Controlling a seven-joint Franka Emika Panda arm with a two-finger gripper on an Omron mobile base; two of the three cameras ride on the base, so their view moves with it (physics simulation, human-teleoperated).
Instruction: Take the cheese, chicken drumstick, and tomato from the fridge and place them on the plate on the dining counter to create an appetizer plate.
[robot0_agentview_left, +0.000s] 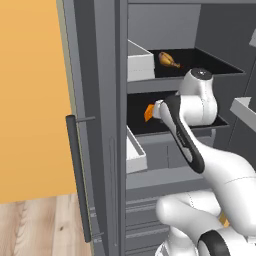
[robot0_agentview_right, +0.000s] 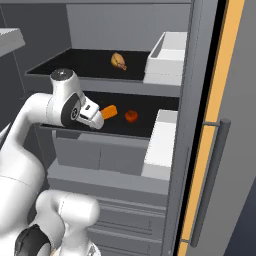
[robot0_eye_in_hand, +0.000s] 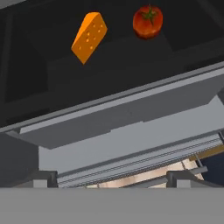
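Black upper fridge shelf (robot0_agentview_right: 85, 62) bearing chicken drumstick (robot0_agentview_right: 118, 61), lower black shelf (robot0_agentview_right: 145, 120) bearing cheese (robot0_agentview_right: 108, 112), tomato (robot0_agentview_right: 131, 116) beside

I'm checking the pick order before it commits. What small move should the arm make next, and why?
Probably ease the open gripper forward and down onto the cheese. The wedge lies free on the fridge's middle shelf, nearest the hand, with the tomato apart beside it, and the drumstick sits a shelf higher. Nothing is held yet.
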